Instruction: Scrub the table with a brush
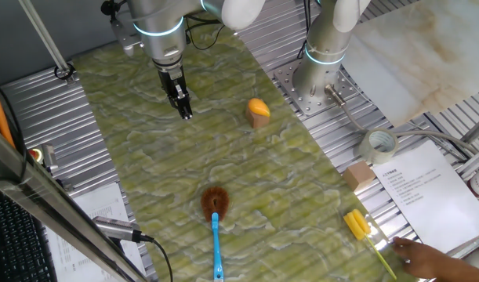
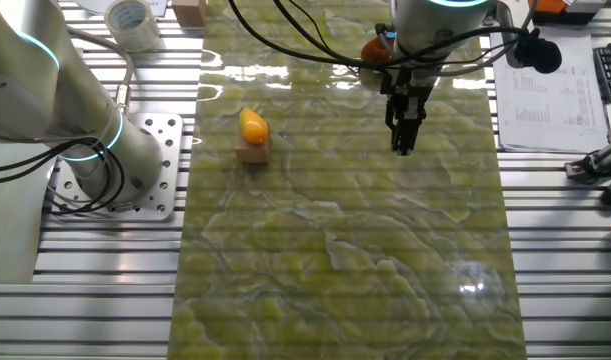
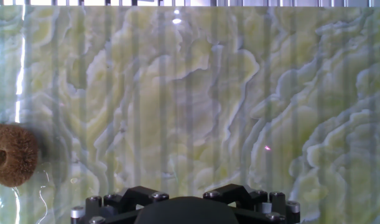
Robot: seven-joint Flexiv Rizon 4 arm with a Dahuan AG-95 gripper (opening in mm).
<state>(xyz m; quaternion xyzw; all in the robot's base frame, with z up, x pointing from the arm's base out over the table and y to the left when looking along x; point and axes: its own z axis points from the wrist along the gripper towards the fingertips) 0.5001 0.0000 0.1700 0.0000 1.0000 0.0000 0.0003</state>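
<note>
Claw [image 1: 186,112] hangs above the far part of the counter [image 1: 145,149], carrying nothing; fingers are spread wide apart, so I judge it fully open. Brush [image 1: 215,227] lies flat at the near end of the counter, well apart from the claw, bristle tuft pointing toward the far side and blue handle running off toward the near edge. The hand view catches only the tuft at its left border. Small orange object on a wooden block [image 1: 258,113] sits right of the claw. Yellow tool [image 1: 358,225] lies on the counter at its right edge, with a person's hand [image 1: 427,254] next to it. Risks, as I judge them: a grab too near the tuft would leave the handle levering loose; the handle may slide on the glossy surface.
</note>
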